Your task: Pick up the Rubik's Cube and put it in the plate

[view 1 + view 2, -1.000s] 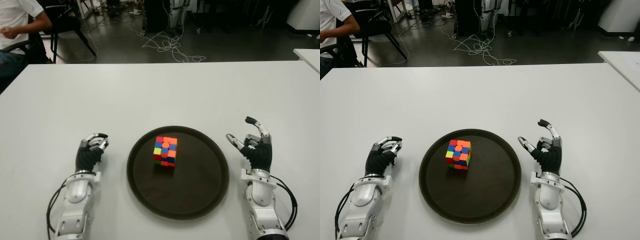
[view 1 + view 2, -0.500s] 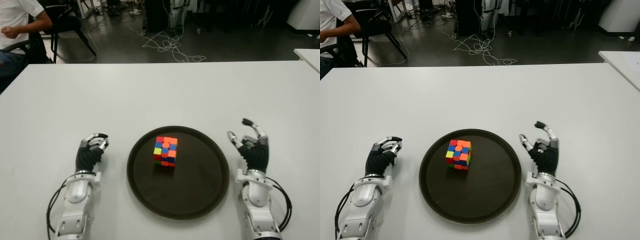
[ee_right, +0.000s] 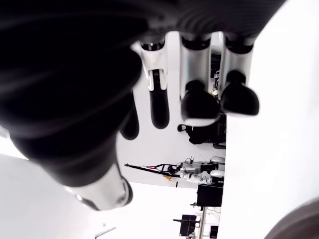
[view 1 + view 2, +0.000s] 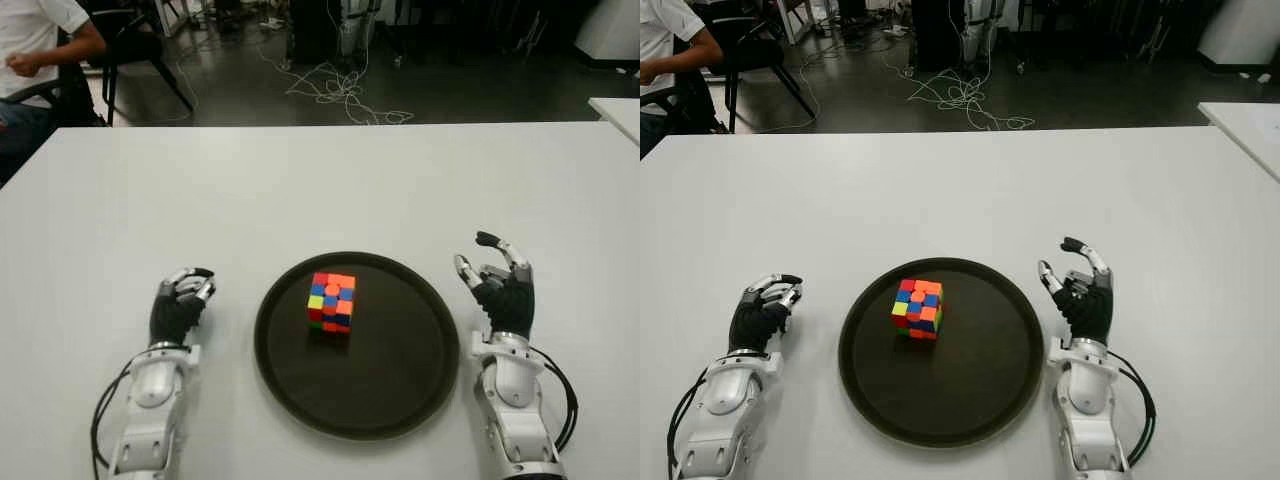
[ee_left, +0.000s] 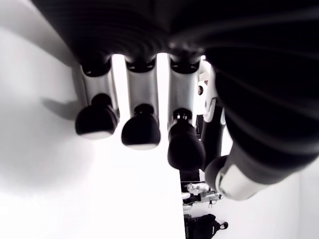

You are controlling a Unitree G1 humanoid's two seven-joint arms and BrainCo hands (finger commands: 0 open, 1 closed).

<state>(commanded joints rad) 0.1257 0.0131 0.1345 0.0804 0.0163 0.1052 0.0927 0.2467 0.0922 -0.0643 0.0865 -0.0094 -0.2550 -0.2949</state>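
Observation:
The Rubik's Cube (image 4: 331, 302) stands inside the dark round plate (image 4: 390, 370), left of its middle, with neither hand touching it. My right hand (image 4: 482, 262) is held up just off the plate's right rim, fingers (image 3: 199, 102) spread and empty. My left hand (image 4: 182, 297) shows to the left of the plate over the white table (image 4: 320, 180), its fingers (image 5: 141, 130) loosely bent with nothing in them.
A person (image 4: 35, 45) sits on a chair beyond the table's far left corner. Cables (image 4: 335, 85) lie on the floor behind the table. A second white table (image 4: 620, 110) shows at the right edge.
My right hand has drifted slightly left and forward, closer to the plate's rim. The cube, plate and left hand have not moved.

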